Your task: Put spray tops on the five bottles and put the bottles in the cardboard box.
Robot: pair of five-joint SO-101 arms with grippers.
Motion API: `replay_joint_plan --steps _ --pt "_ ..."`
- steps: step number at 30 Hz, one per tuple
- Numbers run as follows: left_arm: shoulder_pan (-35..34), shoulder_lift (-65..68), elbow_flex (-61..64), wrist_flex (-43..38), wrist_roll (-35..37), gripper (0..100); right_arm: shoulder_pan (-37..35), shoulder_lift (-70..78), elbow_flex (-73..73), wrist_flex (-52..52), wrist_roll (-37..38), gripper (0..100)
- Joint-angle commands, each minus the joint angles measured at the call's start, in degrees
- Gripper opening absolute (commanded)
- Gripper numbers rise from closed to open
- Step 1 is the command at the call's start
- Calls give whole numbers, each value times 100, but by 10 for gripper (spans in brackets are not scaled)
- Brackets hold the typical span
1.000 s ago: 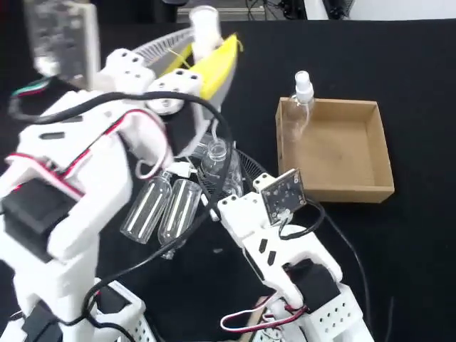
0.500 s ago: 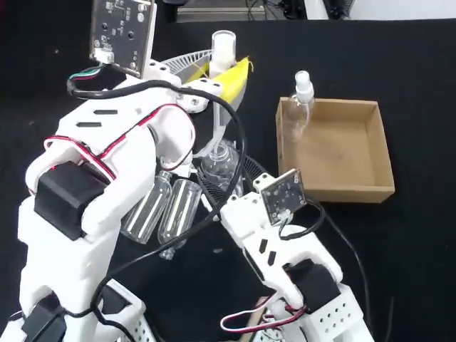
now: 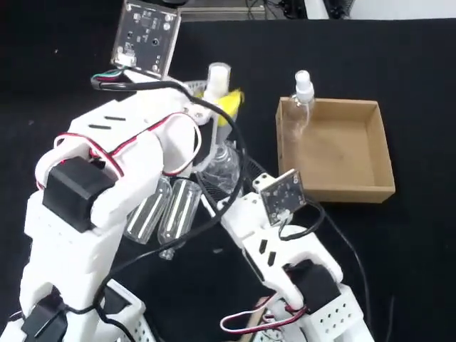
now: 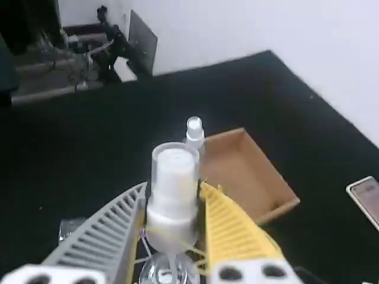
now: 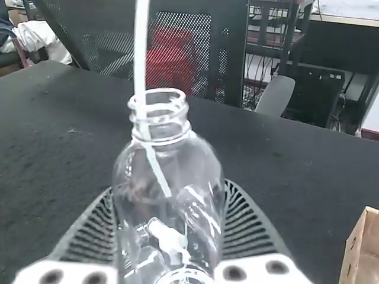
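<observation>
My right gripper [image 5: 169,236] is shut on a clear open bottle [image 5: 167,201], holding it upright in the middle of the table [image 3: 222,165]. Directly above it my left gripper [image 4: 173,228] is shut on a white spray top [image 4: 173,192], also seen from above [image 3: 217,78]. The top's thin tube [image 5: 142,71] hangs down into the bottle's neck. A finished bottle with a spray top [image 3: 301,100] stands in the far left corner of the cardboard box [image 3: 367,187]. Two capless bottles [image 3: 165,208] lie side by side under the left arm.
The black table [image 3: 420,107] stretches open to the right of and behind the box. A phone [image 4: 366,195] lies at the right beyond the box. Both white arms crowd the left and front of the table.
The left arm has lowered the spray top over the held bottle, so the tube now goes into the neck. The right arm stayed put.
</observation>
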Motion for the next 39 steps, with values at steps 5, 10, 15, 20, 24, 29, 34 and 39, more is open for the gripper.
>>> replay_joint_plan --steps 5,10,15,20,24,29,34,39 --pt "92 -44 -40 747 70 33 -35 -119 -84 -158 -44 10" --pt "92 -105 505 255 79 33 -44 -119 -84 -158 -44 10" --pt "101 -105 1024 0 404 35 -35 -119 -84 -149 -44 10" --pt "48 -316 884 123 774 173 -53 -119 -75 -149 -44 10" --pt "40 -932 1051 141 932 297 -62 -119 -75 -149 -44 10" --pt "40 -1477 1604 123 923 299 -62 -119 -66 -149 -44 10" --pt "-268 -1793 2062 -475 923 300 -62 -119 -57 -149 -44 10" --pt "-884 -1837 2554 -1679 923 300 -44 -119 -48 -149 -44 10"
